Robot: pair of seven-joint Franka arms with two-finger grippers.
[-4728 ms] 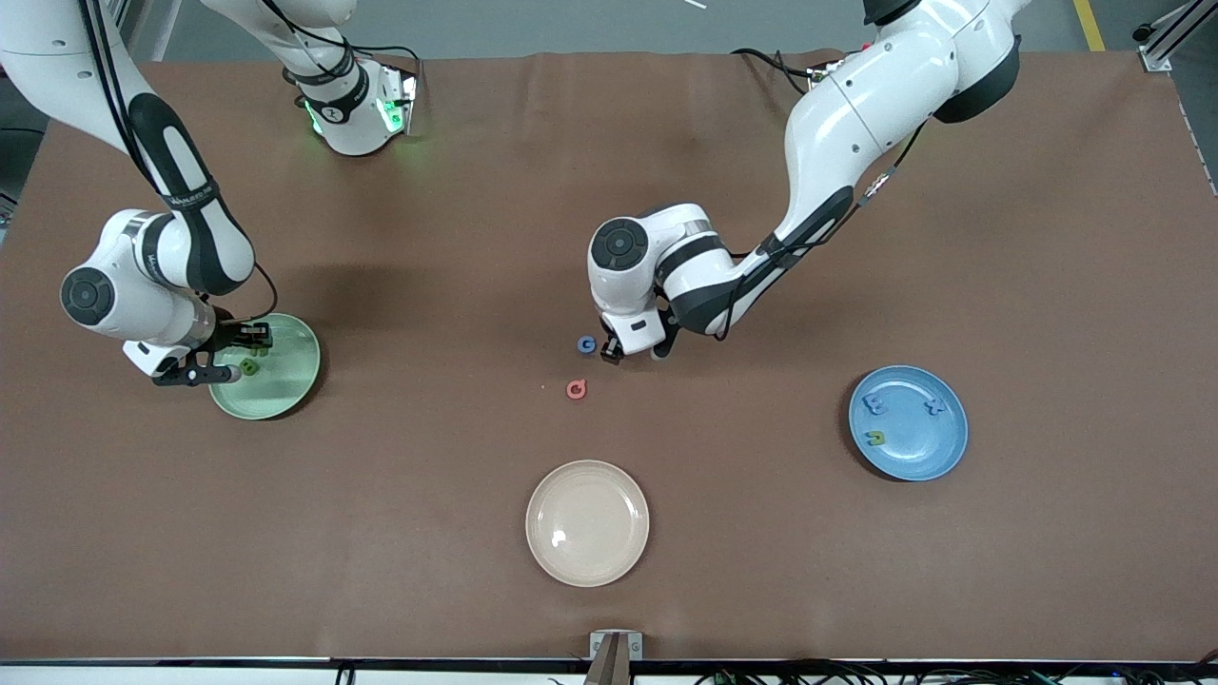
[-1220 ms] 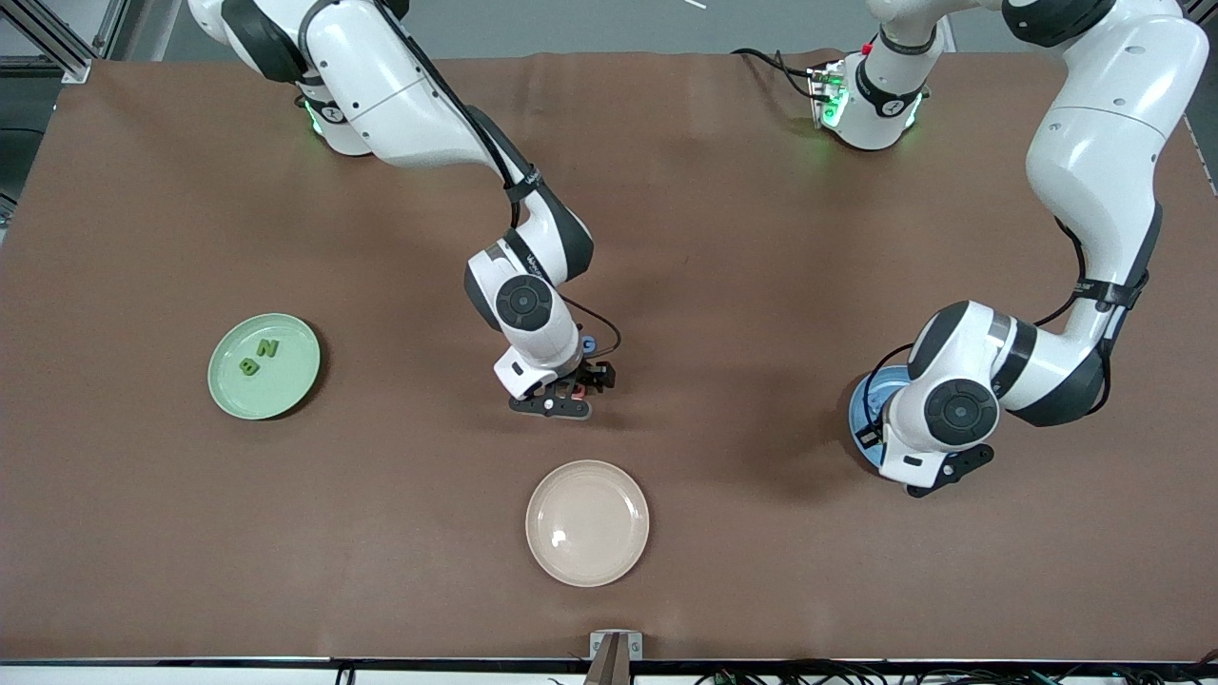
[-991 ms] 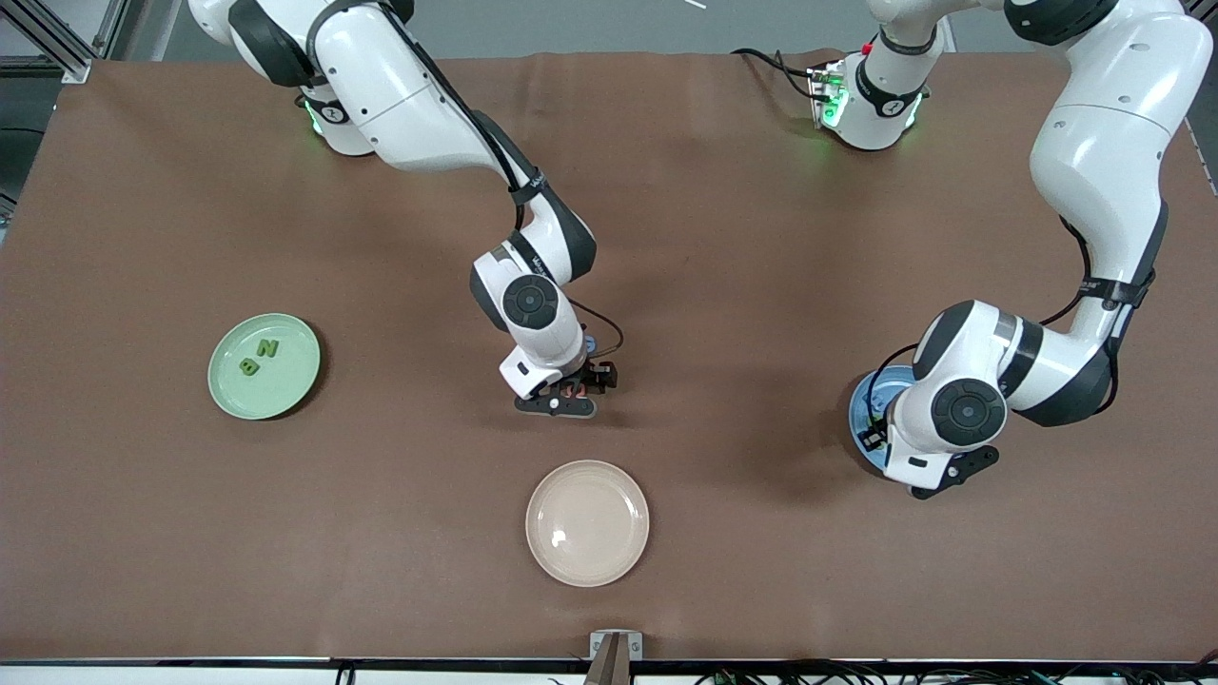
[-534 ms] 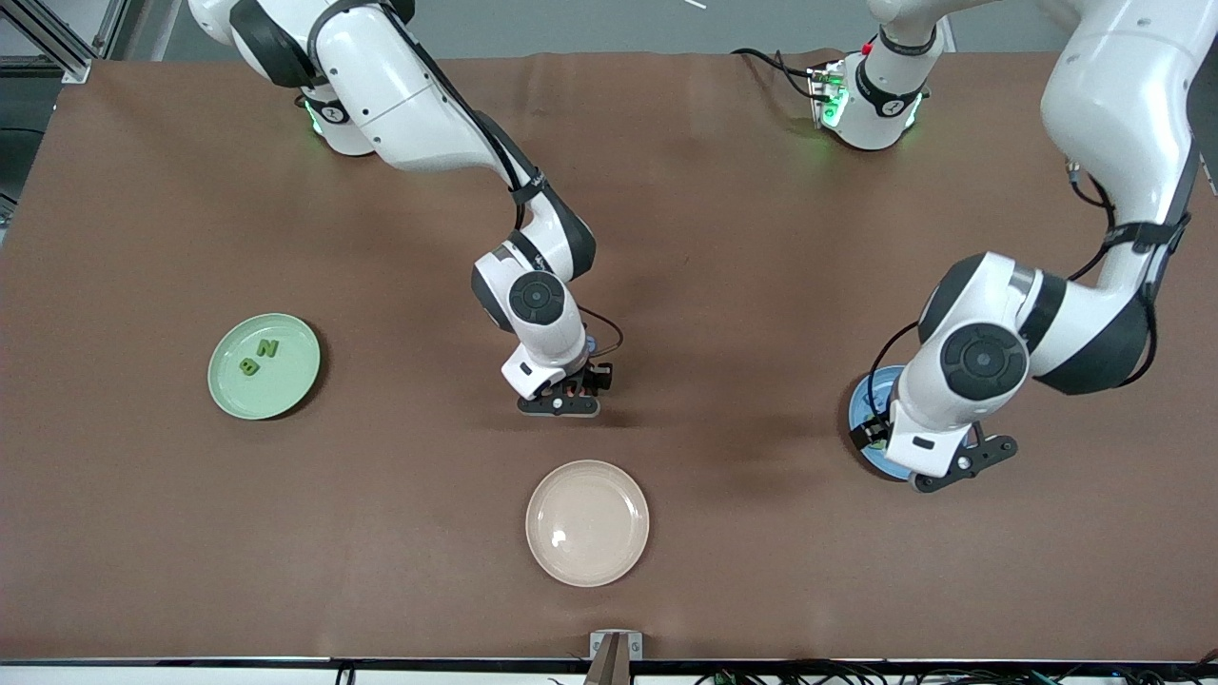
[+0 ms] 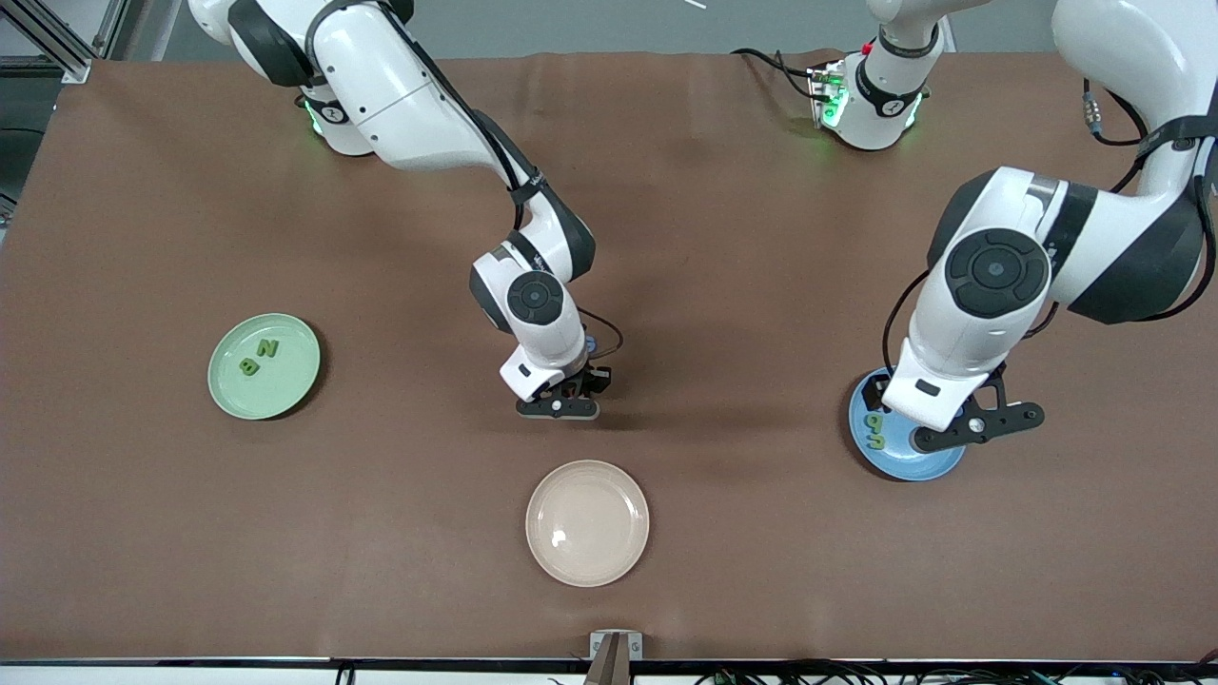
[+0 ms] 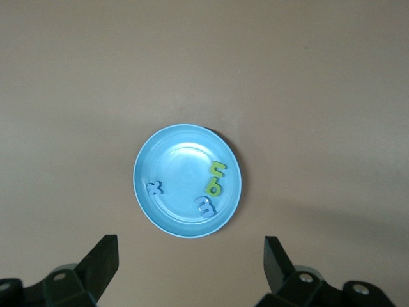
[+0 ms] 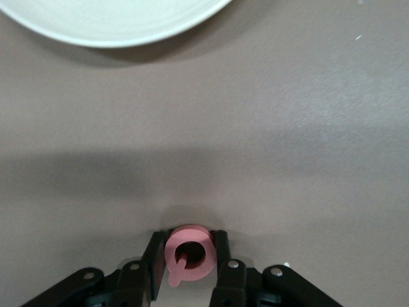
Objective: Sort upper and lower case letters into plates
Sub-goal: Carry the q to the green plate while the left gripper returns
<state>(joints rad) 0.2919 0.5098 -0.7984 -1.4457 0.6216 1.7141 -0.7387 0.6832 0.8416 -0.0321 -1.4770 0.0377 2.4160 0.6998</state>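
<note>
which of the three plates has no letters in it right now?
The cream-beige plate, nearest the front camera, is bare. The pale green plate holds two green letters; the blue plate holds four, two green and two blue.

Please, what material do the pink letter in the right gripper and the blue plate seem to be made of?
Pink letter: probably foam or soft plastic; it looks matte, thick and evenly coloured, with rounded edges. Blue plate: likely plastic or melamine; its smooth surface shows a soft sheen. Neither can be told for certain.
</note>
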